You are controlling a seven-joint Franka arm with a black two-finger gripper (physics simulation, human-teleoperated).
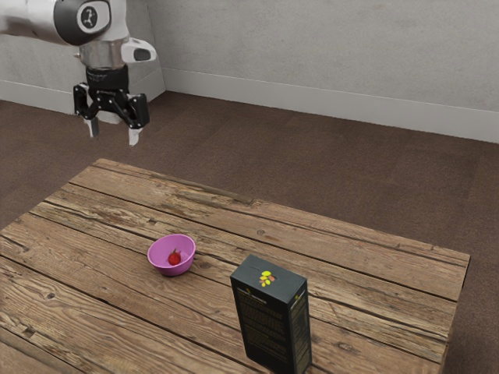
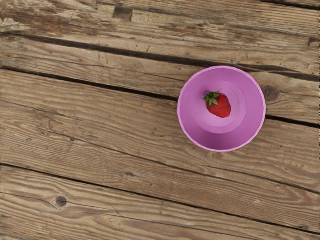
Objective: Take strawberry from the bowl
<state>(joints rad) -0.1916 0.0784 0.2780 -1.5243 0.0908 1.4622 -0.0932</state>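
Dark box (image 1: 273, 319) stands upright between the pink bowl (image 2: 192, 107), strawberry (image 2: 220, 106) inside, and the table (image 1: 390, 269) edge at the exterior view's right; the gripper (image 1: 114, 139) hangs above, jaws apart.

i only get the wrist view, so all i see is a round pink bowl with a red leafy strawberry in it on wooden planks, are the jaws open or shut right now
Observer: Open. In the exterior view the jaws stand apart, with nothing between them.
Operator: ok good, is there anything else on the table that i'm missing
Observer: Yes, a tall, dark rectangular box with a yellow mark on its top stands upright to the exterior view's right of the round pink bowl.
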